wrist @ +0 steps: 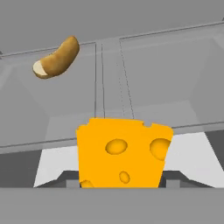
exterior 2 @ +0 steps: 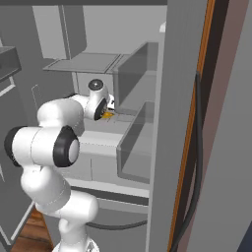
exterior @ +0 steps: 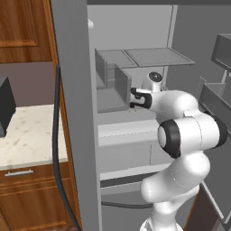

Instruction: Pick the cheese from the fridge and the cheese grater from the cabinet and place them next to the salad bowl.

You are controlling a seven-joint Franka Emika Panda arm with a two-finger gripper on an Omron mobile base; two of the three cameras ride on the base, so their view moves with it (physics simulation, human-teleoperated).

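Observation:
The cheese (wrist: 122, 153), an orange-yellow wedge with holes, sits close up between my fingertips (wrist: 72, 183) in the hand view. My gripper (wrist: 122, 183) is shut on it, inside the fridge (exterior: 72, 90) just above a pale shelf. From the right base view the cheese (exterior 2: 107, 115) peeks out as a small orange spot at the gripper (exterior 2: 110, 111). In the left base view the gripper (exterior: 133, 100) reaches in beside a clear bin. The cabinet (exterior: 22, 27) is at the upper left, doors closed. The cheese grater and the salad bowl are out of view.
A brown bread-like piece (wrist: 57, 59) lies farther back in the fridge. A glass shelf (exterior: 158, 56) hangs above my hand, and clear bins (exterior 2: 135, 147) stand beside it. The door racks (exterior: 216, 99) are on the right. A speckled counter (exterior: 27, 135) lies left of the fridge.

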